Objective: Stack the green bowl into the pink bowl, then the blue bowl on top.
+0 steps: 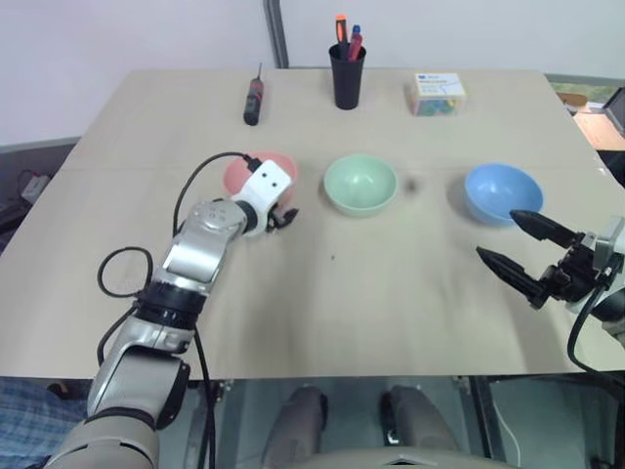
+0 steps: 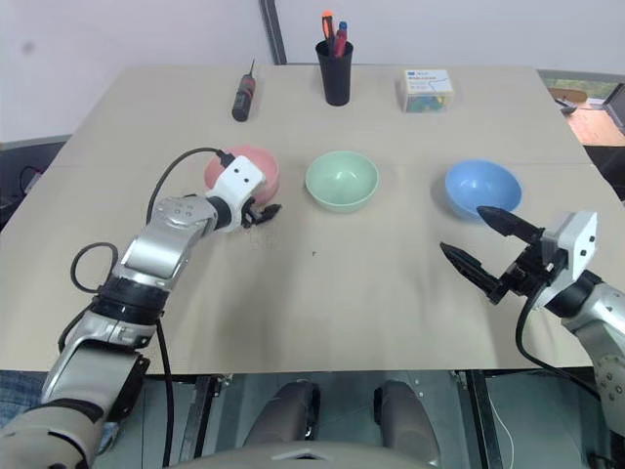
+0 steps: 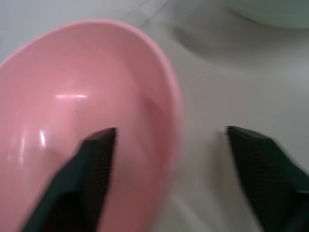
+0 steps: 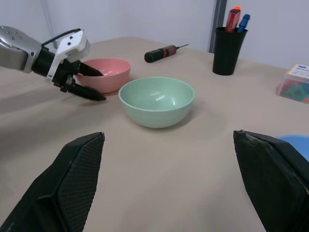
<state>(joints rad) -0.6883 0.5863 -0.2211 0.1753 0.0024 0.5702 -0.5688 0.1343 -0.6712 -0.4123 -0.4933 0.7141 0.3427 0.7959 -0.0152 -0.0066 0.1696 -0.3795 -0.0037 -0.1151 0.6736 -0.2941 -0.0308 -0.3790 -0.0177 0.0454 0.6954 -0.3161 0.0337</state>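
Jaws of the left gripper (image 4: 87,82) straddle the pink bowl's (image 4: 108,73) rim.

pink bowl (image 1: 276,168) half behind arm

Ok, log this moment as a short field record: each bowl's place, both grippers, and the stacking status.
pink bowl: robot's left of the row, upright
green bowl: middle, upright, empty
blue bowl: robot's right, upright
left gripper: open, straddling the pink bowl's rim, one finger inside and one outside
right gripper: open, holding nothing, near the blue bowl
stacking: not begun, all three bowls apart on the table
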